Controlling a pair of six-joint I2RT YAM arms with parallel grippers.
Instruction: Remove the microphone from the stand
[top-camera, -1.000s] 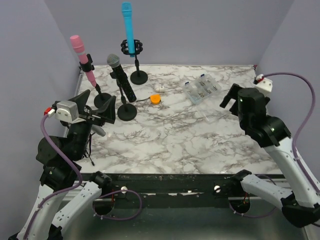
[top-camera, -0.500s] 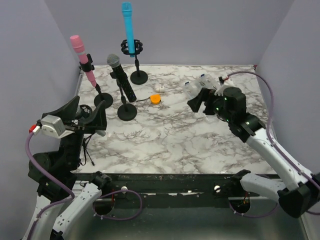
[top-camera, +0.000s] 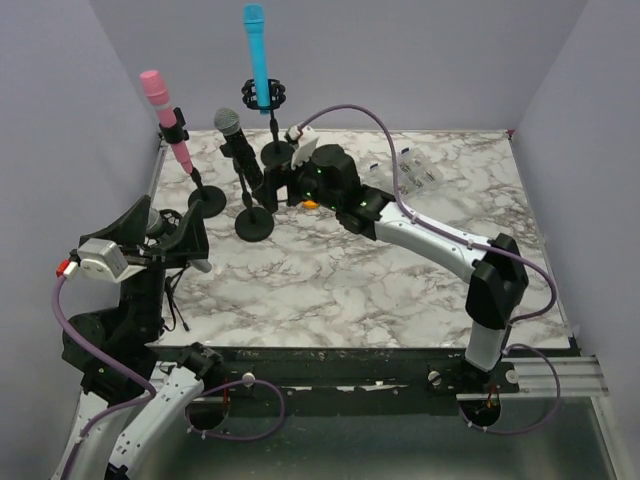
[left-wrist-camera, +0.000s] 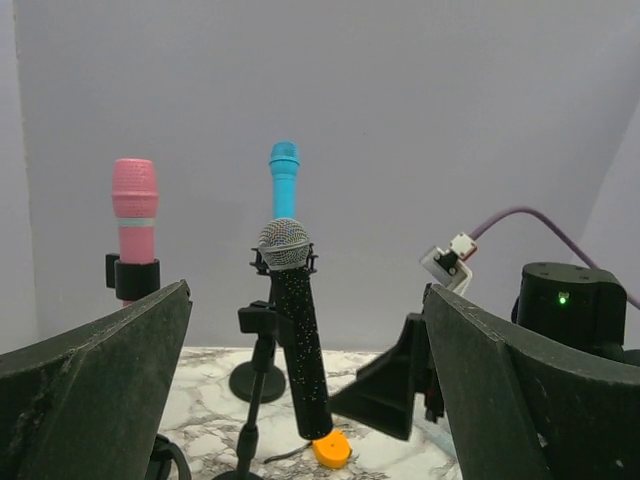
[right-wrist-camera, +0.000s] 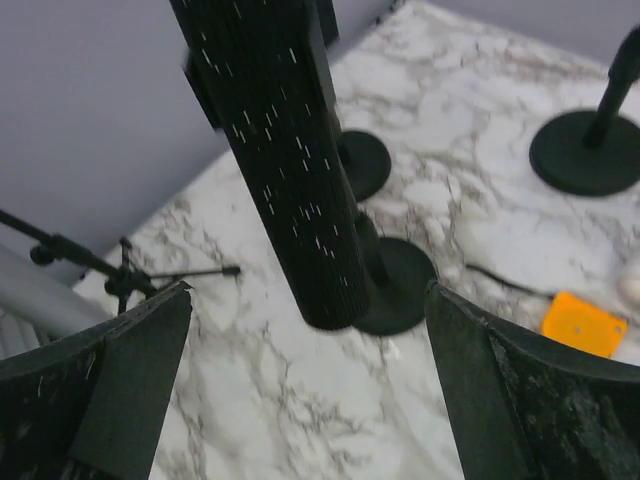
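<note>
The black mic (top-camera: 244, 156) sits clipped in its stand (top-camera: 254, 223) on the desk (top-camera: 330, 270), long axis steeply tilted: mesh head up and leaning away to the left of the stand, tail hanging down on the stand's right; the pink mic (top-camera: 165, 115) and blue mic (top-camera: 258, 55) stand apart from this stand, left and behind. The right hand (top-camera: 277, 186) is by far the nearer, just to the right of the stand at tail height, fingers spread wide and gripping nothing; in its wrist view the lower barrel lies centred in the gap, touching neither finger as far as I can tell. The left hand (top-camera: 165, 228) is well apart on the stand's near-left side, likewise wide open and empty. My judgement: the right hand need only close across the barrel, then draw it along that tilted axis out of the clip.
</note>
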